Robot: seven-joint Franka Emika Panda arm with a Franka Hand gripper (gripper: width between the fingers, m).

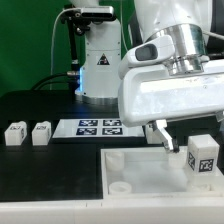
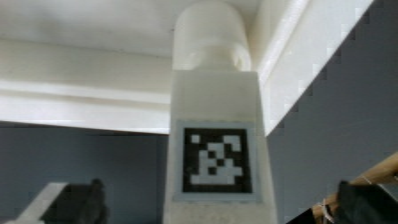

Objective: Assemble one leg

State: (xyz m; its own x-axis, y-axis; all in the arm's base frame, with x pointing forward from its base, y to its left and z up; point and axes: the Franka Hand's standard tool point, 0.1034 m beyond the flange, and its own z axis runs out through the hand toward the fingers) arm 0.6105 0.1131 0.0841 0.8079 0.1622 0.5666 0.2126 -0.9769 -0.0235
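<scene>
Gripper (image 1: 180, 140) jaws spread wide; fingers (image 2: 63, 200) flank the leg (image 1: 203, 158) with clear gaps on both sides. Leg stands upright on the white panel (image 1: 140, 168), by the worktop's edge at the exterior view's right.

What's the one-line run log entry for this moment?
task: one leg | tool: open, empty | small white plastic tagged leg: upright on large flat white panel, ungripped | three like legs: loose on black table
</scene>
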